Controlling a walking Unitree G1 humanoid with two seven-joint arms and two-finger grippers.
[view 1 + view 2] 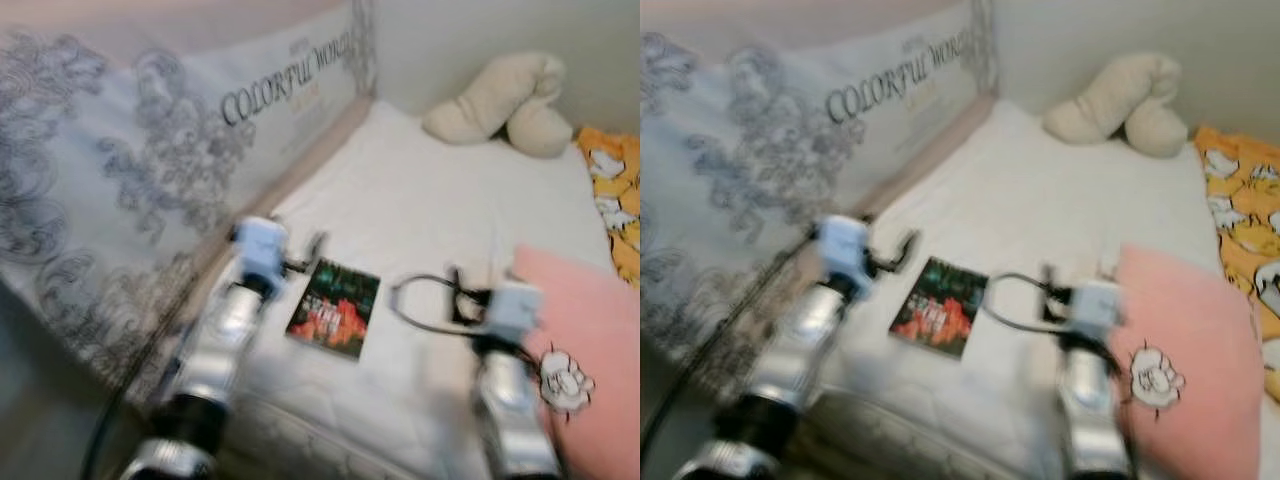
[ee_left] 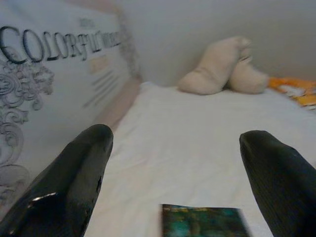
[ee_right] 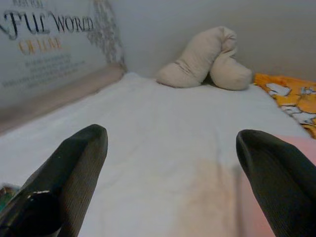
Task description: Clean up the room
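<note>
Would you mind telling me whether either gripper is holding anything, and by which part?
Nothing is held: left gripper and right gripper are open above the bed.

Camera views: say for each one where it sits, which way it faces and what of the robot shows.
Left eye, right eye: head, looking down at the bed; both arms, book between them.
Left wrist: along the open left gripper, over the book toward the beige cushion.
Right wrist: along the open right gripper, toward that cushion.
All share the cushion.
</note>
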